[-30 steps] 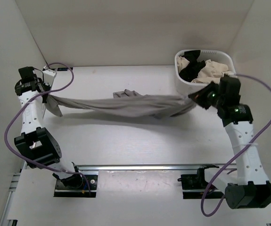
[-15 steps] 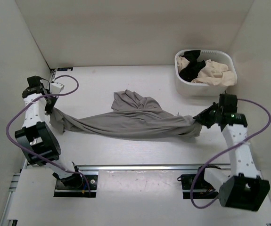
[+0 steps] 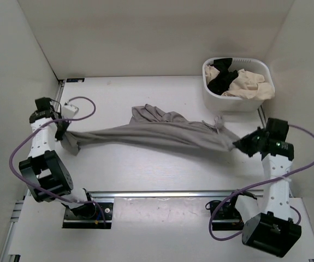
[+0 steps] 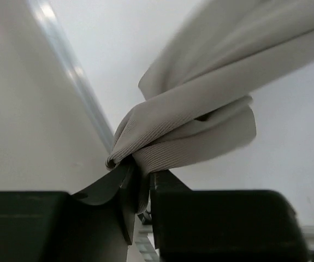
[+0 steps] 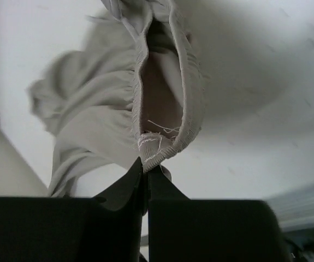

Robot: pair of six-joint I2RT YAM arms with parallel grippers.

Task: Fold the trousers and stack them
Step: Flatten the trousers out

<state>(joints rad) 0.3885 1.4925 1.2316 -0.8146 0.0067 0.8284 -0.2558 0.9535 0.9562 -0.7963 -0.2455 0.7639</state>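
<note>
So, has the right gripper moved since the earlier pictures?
Yes. In the top view, the right gripper has moved away from the white basket, toward the near table edge and slightly right. It is still shut on the trousers.

The bit of the trousers (image 4: 200,125) pinched in my left jaws and in my right jaws is partly in view, and both wrist views cut the rest off.

trousers (image 3: 157,134) matt ribbed cloth, basket (image 3: 218,100) smooth plastic
</note>
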